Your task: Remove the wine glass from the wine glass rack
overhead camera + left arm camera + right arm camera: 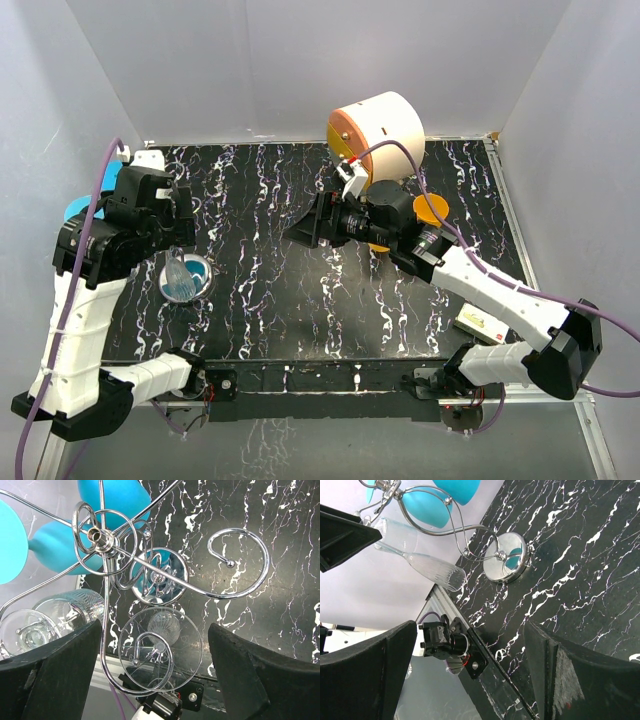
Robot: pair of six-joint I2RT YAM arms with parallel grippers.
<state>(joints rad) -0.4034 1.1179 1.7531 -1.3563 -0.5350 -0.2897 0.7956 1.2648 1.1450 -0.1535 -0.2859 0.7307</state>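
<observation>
Wine glass rack (159,576): curled chrome wire | wine glass (437,570): clear, ribbed

I see a round white cabinet (390,120) with an orange face at the far edge of the black, white-veined table (260,300). An orange disc (432,208) sits just near-right of the cabinet. A small white box (478,322) lies well nearer, by the right edge. Far left of the cabinet shows a turquoise glass (76,210).
</observation>
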